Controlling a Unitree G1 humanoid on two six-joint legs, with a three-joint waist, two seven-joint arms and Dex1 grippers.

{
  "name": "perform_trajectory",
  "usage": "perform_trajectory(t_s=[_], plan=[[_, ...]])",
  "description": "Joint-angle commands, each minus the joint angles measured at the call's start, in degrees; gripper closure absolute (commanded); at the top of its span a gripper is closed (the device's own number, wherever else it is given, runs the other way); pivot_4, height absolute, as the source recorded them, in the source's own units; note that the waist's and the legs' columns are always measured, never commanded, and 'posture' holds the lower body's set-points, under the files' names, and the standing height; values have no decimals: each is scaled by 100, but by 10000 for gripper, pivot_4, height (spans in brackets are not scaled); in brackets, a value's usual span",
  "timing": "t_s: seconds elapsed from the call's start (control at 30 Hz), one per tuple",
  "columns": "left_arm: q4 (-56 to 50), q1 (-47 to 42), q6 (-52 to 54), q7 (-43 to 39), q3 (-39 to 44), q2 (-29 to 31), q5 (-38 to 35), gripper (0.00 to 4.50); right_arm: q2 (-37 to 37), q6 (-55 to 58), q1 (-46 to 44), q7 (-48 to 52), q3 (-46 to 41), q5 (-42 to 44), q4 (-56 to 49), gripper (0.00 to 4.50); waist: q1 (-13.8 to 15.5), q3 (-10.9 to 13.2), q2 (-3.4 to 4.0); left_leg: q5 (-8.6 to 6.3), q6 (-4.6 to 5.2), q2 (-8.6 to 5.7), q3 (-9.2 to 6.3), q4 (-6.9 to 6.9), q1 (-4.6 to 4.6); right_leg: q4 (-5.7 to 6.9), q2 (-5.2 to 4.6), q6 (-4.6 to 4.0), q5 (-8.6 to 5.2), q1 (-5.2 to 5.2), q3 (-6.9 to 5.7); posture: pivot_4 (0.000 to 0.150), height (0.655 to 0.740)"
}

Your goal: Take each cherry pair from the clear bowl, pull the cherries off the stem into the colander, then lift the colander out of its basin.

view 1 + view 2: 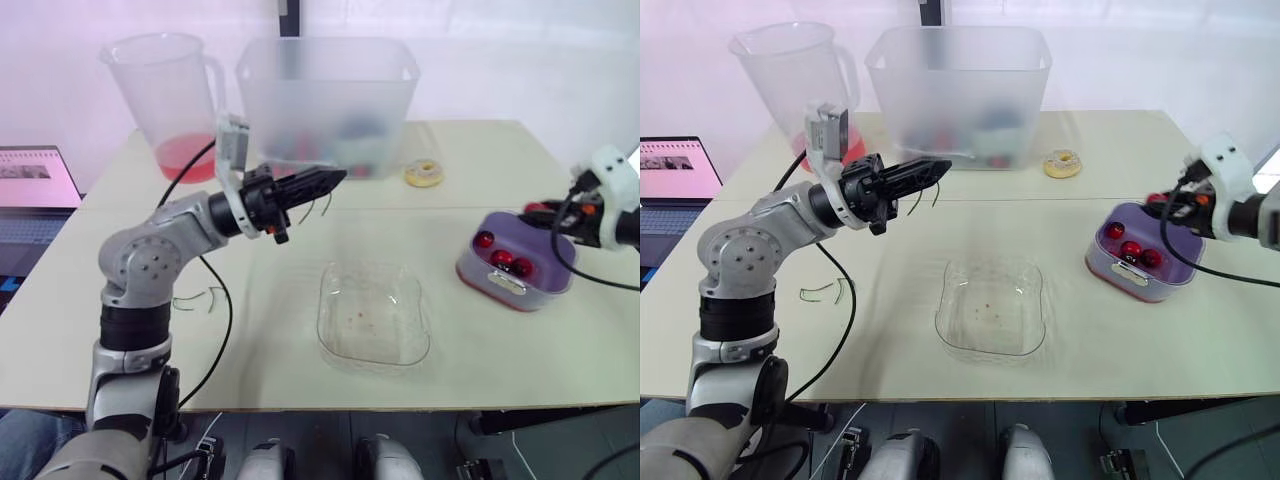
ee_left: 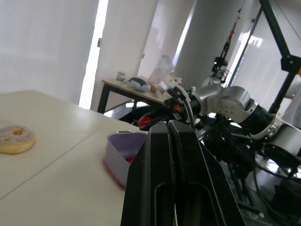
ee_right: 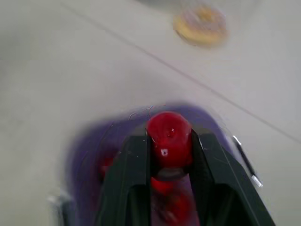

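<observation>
Right end effector pinching glossy red cherry, over purple colander

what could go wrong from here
The cherry in the right gripper sits near the colander's far rim; released there, it might bounce out onto the table. The stem dangling from the left gripper could slip early and land in the bowl.

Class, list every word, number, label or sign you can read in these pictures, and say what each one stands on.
No text can be read anywhere.
Laptop screen: lines of content, too small to read.
White tag at the front of the colander: too small to read.
</observation>
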Motion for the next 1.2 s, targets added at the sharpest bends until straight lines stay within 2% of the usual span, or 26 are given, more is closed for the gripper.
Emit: perform_trajectory(t_s=[0.03,0.17,0.27,0.33,0.37,0.53,0.57,0.8,1.07,1.2], plan=[[-346,86,-70,101,105,22,-88,45000,17,-551,-11,-5,30,-518,560,38741,2,0,0,0,0,0,0,1,-1,0,0,0,0,0,0,1500,6886],[-472,213,-109,208,53,14,-43,45000,394,-1271,-200,-361,129,-1028,1344,38741,2,0,1,2,-4,-1,0,5,-1,1,-1,0,0,1,-1,1500,6886],[-518,246,-80,269,48,6,-86,45000,583,-1318,-413,-402,132,-1185,1702,38741,4,1,3,3,-7,-1,0,6,-1,2,-1,0,0,1,-1,1500,6886],[-539,266,-50,292,57,14,-127,45000,619,-1378,-507,-401,147,-1312,1835,29078,4,1,3,4,-7,-1,0,6,-1,1,-1,0,0,1,-1,1500,6886],[-550,280,-55,295,57,27,-119,45000,631,-1359,-538,-354,141,-1339,1851,26269,8,1,3,4,-7,-1,0,6,-1,2,-1,0,0,1,-1,1500,6886],[-581,335,-61,314,80,70,-112,45000,528,-1170,-697,-105,118,-1428,1535,2047,8,1,4,5,-9,-1,0,8,-1,1,-1,0,0,4,-4,1500,6886],[-590,346,-49,341,90,58,-137,45000,489,-1051,-767,-41,71,-1386,1397,456,5,1,4,5,-9,-1,0,8,-1,1,-2,0,0,4,-3,1500,6886],[-553,396,43,419,126,121,-205,45000,446,36,-1384,819,-451,-406,-64,456,6,4,18,4,-9,1,-4,7,-1,1,1,0,0,4,-4,1500,6886],[-717,811,539,536,181,872,-173,45000,895,2377,-1515,2177,-870,2644,-2727,456,7,4,17,4,-9,0,-13,8,-1,0,-2,0,0,7,-8,1500,6886],[-943,1254,792,746,638,1254,-522,45000,1262,2772,-1567,2087,-777,3307,-3163,456,11,5,14,4,-9,0,-19,9,-1,0,-2,0,0,8,-9,1500,6886]])
